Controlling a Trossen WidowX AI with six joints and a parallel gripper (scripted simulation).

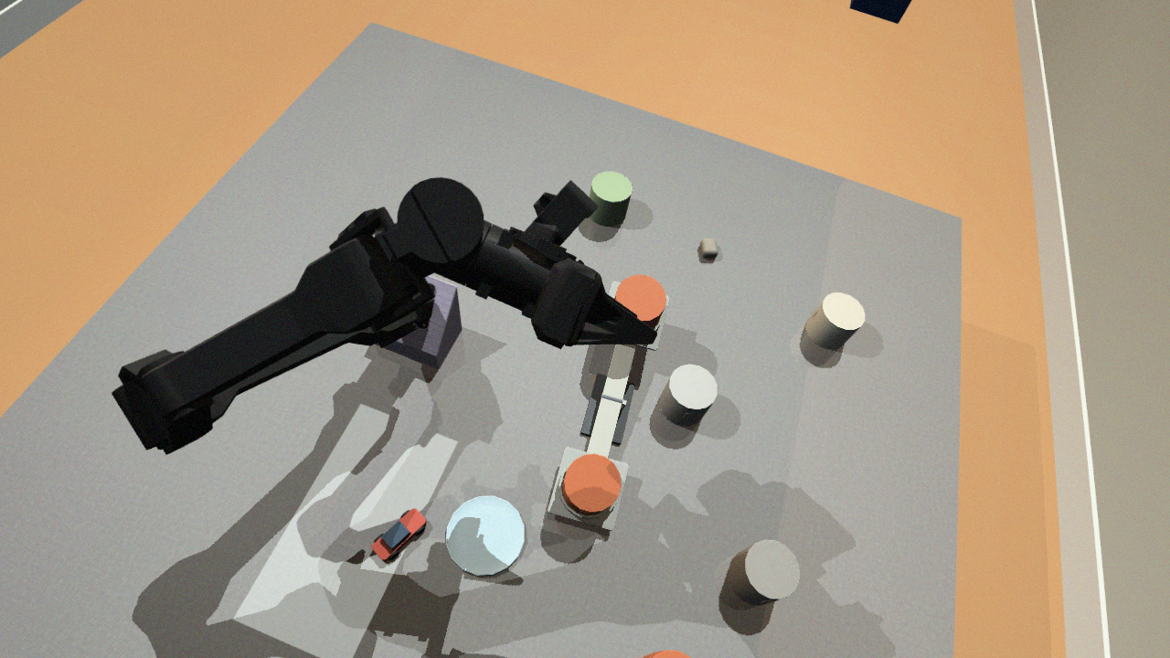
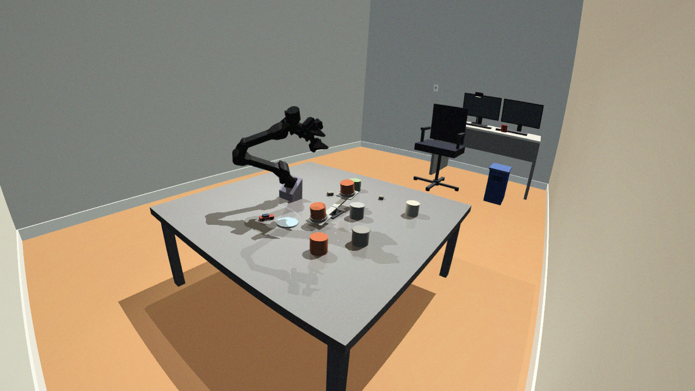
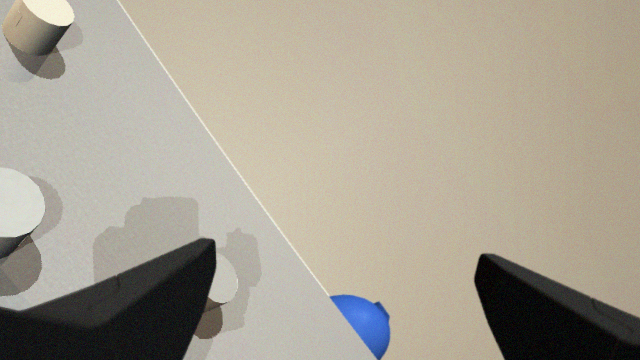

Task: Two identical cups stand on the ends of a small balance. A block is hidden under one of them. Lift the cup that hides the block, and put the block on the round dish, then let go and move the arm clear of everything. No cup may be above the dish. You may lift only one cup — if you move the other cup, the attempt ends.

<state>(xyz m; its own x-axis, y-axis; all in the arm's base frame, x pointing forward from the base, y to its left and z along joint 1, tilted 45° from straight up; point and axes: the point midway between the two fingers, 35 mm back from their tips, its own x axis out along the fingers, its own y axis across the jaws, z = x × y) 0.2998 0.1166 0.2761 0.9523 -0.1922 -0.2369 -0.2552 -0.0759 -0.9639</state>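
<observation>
Two orange cups stand on the ends of the balance (image 1: 600,438): the far cup (image 1: 640,296) (image 2: 347,187) and the near cup (image 1: 591,482) (image 2: 317,211), which is closer to the dish. Which end sits lower I cannot tell. The block is visible. The pale blue round dish (image 1: 500,535) (image 2: 287,222) lies beside the near cup with nothing on it. My gripper (image 2: 326,140) (image 3: 348,261) is open and empty, high above the table. In the top view its fingers overlap the view of the far cup. Neither cup shows in the wrist view.
A white cylinder (image 1: 693,388) (image 2: 357,210) stands beside the balance. Others are cream (image 1: 841,314) (image 2: 412,209), grey (image 1: 771,572) (image 2: 360,236) and green (image 1: 611,196). Another orange cup (image 2: 318,244) stands nearer the front. A toy car (image 1: 398,534) (image 2: 266,216) lies beside the dish.
</observation>
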